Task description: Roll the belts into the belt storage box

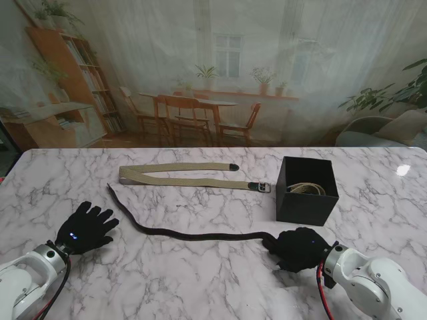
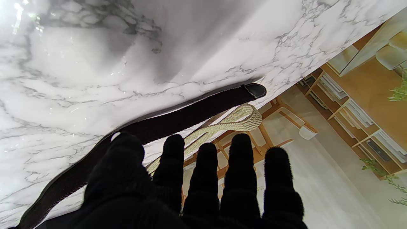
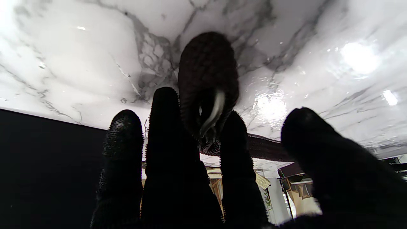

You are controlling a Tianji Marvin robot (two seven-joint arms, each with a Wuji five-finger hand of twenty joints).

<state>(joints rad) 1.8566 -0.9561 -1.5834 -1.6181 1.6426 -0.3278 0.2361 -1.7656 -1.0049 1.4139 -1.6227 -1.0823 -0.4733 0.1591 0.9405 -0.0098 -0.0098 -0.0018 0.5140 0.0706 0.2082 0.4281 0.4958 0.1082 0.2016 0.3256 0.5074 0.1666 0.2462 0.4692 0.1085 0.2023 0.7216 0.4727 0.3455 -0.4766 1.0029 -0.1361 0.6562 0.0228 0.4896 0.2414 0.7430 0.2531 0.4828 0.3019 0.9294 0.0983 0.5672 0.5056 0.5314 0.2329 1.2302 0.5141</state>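
Right hand (image 1: 301, 248) grips dark belt (image 1: 200, 234) end; left hand (image 1: 87, 227) spread, empty; no text legible.

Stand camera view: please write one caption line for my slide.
Right hand grips one end of the dark belt; left hand rests open; beige belt lies beside the black box.

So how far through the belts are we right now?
One light belt already sits coiled in the black box. The right hand is at the buckle end of the dark belt, starting its roll; the rest lies stretched out. The left hand is open, holding nothing. The beige belt, farther from me, is untouched.
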